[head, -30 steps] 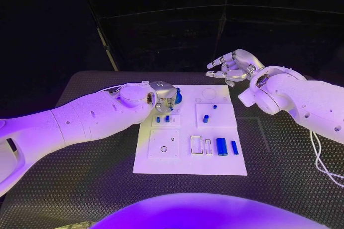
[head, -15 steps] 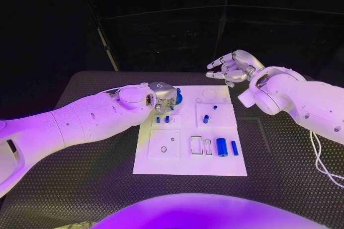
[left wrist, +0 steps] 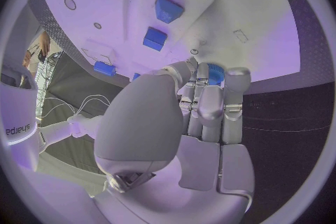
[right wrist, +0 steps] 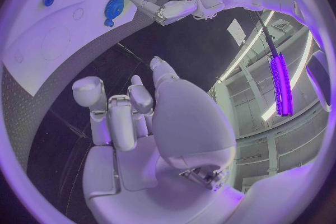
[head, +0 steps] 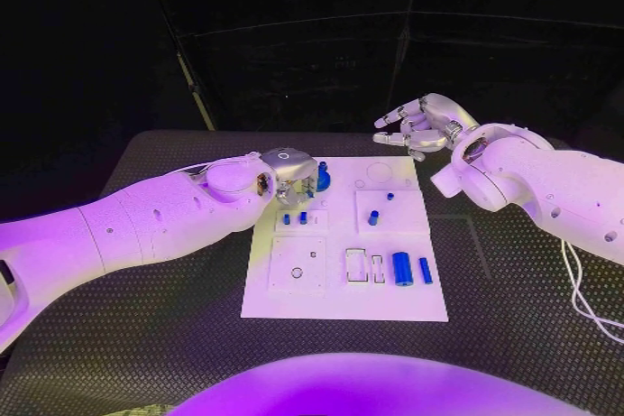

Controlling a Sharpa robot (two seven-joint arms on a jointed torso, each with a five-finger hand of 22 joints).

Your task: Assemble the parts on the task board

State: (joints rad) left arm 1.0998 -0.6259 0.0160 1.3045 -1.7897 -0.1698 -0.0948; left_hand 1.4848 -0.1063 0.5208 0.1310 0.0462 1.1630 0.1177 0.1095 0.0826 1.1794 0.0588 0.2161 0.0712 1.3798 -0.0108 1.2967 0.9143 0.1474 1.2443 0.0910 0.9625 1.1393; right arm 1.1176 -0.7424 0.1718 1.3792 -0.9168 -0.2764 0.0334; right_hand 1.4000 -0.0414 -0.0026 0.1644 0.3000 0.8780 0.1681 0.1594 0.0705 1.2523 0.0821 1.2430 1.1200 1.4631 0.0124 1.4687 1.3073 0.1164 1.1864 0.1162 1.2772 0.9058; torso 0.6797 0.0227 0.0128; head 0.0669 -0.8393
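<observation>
Violet light washes the white task board [head: 344,294], the brightest thing in the head view, while the room beyond the board's far edge lies almost black. The left arm [head: 143,222] and right arm [head: 546,177], on either side of the board, glow pale lilac with soft highlights along their upper curves. The black table [head: 169,344] round the board takes little light, its tread pattern faint. In the right wrist view a violet lamp tube [right wrist: 279,75] burns well away from the board. Both wrist views bend the board's straight edges into arcs and darken at the circle's rim; the near palms there look soft and glossy.
</observation>
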